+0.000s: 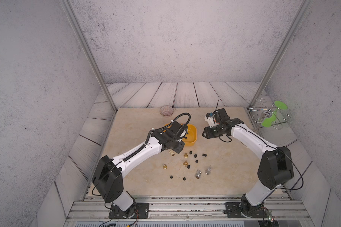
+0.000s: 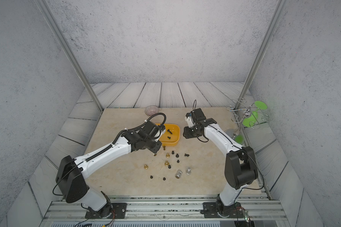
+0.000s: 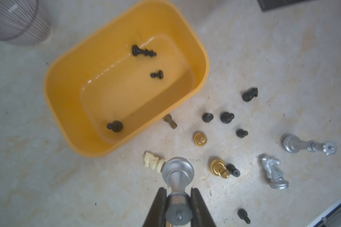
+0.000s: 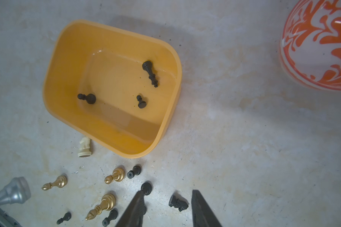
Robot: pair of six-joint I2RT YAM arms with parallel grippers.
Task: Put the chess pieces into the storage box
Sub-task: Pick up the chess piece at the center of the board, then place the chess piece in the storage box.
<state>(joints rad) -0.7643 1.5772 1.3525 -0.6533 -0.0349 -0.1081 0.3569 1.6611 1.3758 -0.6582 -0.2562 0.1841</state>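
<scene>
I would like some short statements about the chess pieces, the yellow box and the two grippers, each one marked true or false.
1. The left gripper grips a silver piece. True.
2. The storage box is empty. False: three black pieces lie in it.
3. The cream piece lies inside the box. False: it lies on the table, beside the box.
4. The right gripper is open and holds nothing. True.

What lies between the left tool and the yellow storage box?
A cream knight lies on its side there, beside the storage box; the left wrist view shows it.
</scene>
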